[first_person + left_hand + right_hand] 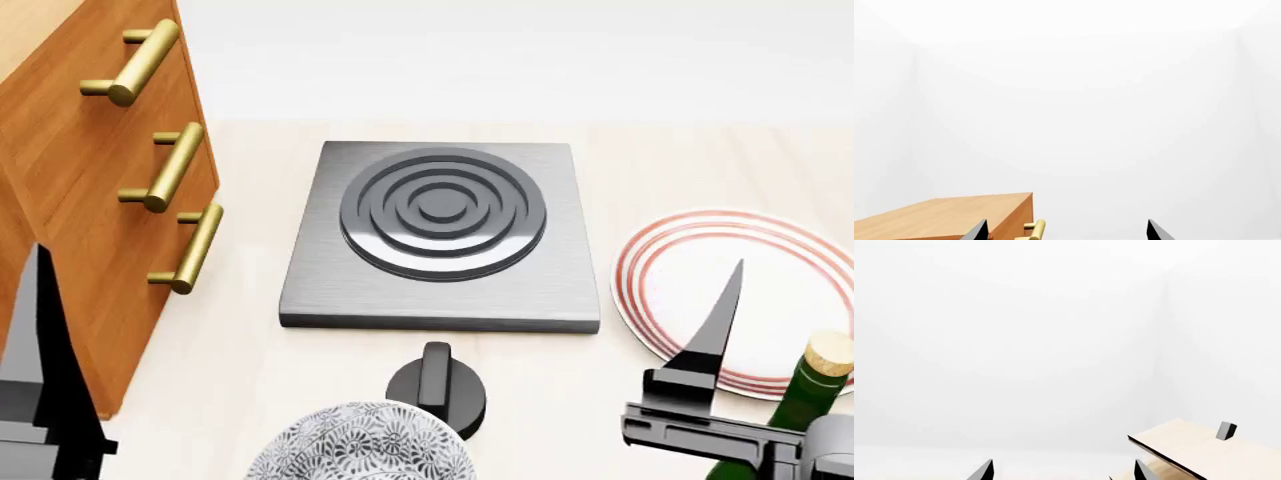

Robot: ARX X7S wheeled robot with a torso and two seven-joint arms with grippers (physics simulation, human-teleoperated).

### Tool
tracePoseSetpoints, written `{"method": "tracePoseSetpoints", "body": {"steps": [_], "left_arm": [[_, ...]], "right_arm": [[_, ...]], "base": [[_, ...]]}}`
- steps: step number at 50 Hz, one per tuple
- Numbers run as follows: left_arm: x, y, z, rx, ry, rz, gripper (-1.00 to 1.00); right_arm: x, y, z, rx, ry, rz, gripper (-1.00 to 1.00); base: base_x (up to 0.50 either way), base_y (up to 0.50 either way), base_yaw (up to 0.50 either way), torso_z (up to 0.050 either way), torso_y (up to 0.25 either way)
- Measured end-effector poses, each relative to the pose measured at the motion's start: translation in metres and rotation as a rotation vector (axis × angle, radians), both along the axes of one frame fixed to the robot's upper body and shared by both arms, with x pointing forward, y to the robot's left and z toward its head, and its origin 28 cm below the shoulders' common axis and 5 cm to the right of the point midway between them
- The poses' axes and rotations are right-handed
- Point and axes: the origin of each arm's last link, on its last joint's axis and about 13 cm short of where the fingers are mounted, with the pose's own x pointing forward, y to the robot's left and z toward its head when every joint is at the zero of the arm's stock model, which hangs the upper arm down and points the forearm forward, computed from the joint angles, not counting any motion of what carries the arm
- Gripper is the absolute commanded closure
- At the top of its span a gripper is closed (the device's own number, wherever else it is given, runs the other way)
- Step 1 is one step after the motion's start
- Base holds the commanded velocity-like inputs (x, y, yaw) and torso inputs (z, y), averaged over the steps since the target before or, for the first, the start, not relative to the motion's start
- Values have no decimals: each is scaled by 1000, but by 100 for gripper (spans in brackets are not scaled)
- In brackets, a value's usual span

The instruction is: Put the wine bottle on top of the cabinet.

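My left gripper (pixel 1066 231) hangs with its tips spread wide, holding nothing, the cabinet (pixel 83 190) close on its outer side. Between my arms sits the stove plate (pixel 441 236). My right gripper (pixel 1062 471) is likewise wide and empty; the wine bottle (pixel 798 400) stands upright just outside it, overlapping the striped plate (pixel 747 290).
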Motion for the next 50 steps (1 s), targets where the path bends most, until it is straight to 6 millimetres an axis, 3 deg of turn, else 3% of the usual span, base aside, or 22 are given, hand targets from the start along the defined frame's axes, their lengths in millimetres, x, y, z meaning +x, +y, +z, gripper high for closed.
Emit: {"method": "tracePoseSetpoints", "body": {"steps": [35,50], "left_arm": [[0,1,-1,2,5,5,-100],[0,1,-2,3,8,8,-100]], "right_arm": [[15,-10,-44,38,114,-35,-100],[20,-15,-53,36,140,-48,-100]], "base": [[0,0,0,0,0],[0,0,0,0,0]]}}
